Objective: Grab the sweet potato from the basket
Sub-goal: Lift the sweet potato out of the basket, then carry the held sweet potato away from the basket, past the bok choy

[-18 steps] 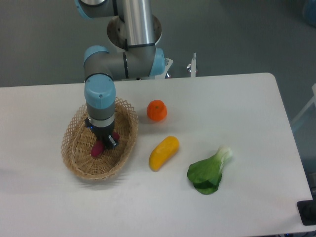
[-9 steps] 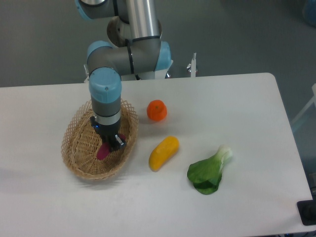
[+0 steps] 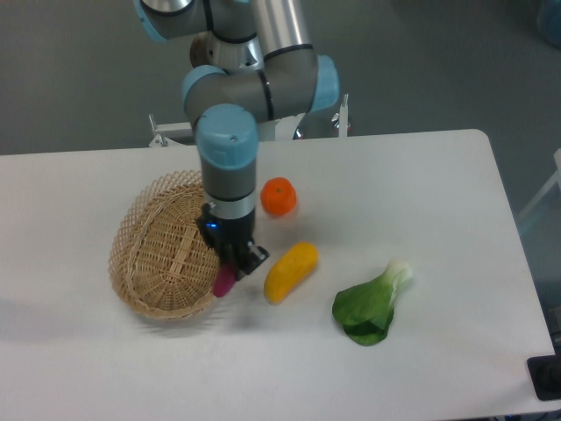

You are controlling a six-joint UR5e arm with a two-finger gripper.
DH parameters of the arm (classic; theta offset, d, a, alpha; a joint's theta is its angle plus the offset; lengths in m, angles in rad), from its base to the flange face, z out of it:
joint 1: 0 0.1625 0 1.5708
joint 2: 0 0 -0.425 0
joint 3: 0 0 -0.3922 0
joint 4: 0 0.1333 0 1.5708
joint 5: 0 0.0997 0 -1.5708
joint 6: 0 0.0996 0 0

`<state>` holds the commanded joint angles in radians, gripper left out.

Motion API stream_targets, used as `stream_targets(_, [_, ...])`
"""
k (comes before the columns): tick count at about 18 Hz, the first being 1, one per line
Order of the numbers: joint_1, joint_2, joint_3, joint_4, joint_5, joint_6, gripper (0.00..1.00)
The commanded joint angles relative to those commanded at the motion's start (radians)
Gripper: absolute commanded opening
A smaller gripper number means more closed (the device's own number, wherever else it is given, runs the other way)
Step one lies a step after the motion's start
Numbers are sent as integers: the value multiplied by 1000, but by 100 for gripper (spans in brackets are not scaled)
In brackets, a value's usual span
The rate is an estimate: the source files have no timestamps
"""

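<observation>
- The gripper (image 3: 235, 266) is clamping the sweet potato (image 3: 225, 281), which is hanging tilted just below its fingers.
- The basket (image 3: 166, 254) rim is lying directly beneath.

A white desk (image 3: 421, 184) with rounded corners is filling most of the view, its matte top lying evenly lit and catching only soft, faint shadows. Behind it a grey floor (image 3: 421, 61) is stretching away, plain and slightly mottled, darkening toward the upper left. At the right edge a pale object (image 3: 552, 189) is poking into view beside the desk, too cropped to identify. In the top right corner a bluish shape (image 3: 550, 19) is showing, blurred. A small dark box (image 3: 547, 379) is sitting at the lower right corner, on the desk's edge.
</observation>
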<state>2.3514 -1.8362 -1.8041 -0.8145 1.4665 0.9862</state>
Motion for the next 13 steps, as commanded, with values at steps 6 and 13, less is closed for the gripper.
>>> stream_targets(6, [92, 6, 106, -181, 12, 120, 3])
stream_targets(13, [209, 5, 177, -330, 66, 328, 3])
